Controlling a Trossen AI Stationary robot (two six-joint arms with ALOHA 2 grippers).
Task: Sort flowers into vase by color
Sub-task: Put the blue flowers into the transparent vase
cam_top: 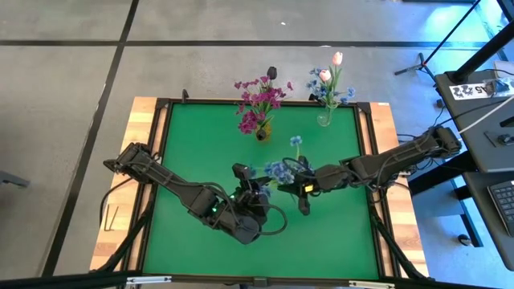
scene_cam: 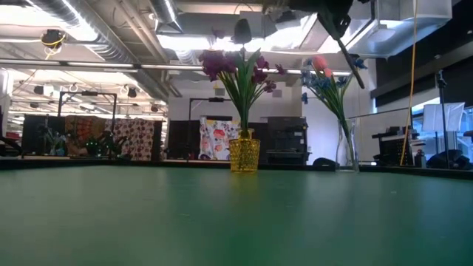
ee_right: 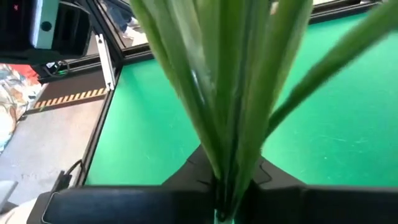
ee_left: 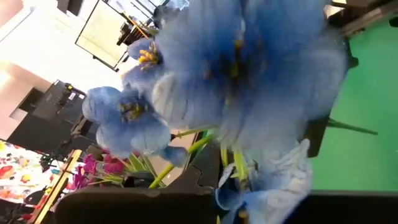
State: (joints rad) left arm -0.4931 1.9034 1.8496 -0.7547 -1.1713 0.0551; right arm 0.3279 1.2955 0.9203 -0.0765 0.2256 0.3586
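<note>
A blue flower spray (cam_top: 279,170) hangs above the middle of the green table (cam_top: 201,144), between both grippers. My left gripper (cam_top: 255,186) comes at it from the left, and its wrist view is filled by the blue blooms (ee_left: 249,74). My right gripper (cam_top: 303,191) comes from the right and is shut on the spray's green stems (ee_right: 230,112). At the far edge, a yellow vase (cam_top: 262,133) holds magenta flowers (cam_top: 257,100). A clear glass vase (cam_top: 324,119) holds blue sprays and pale tulips (cam_top: 324,75). My left gripper is shut at the bloom end of the blue spray, coming nearly level from the table's left. The blooms (ee_left: 205,106) hide the place of contact, so the part held cannot be told. My right gripper pinches the bundle of green stems (ee_right: 227,186) between its two fingers, coming from the table's right and slanting slightly down. The stems fan out beyond the fingers, and the spray is lifted clear of the table.
The two vases stand close together at the far edge: the yellow vase (scene_cam: 244,155) and the glass vase (scene_cam: 347,148). The green mat's near half is bare. A raised frame (cam_top: 165,144) rims the table. A keyboard (cam_top: 502,197) lies off the table to the right.
</note>
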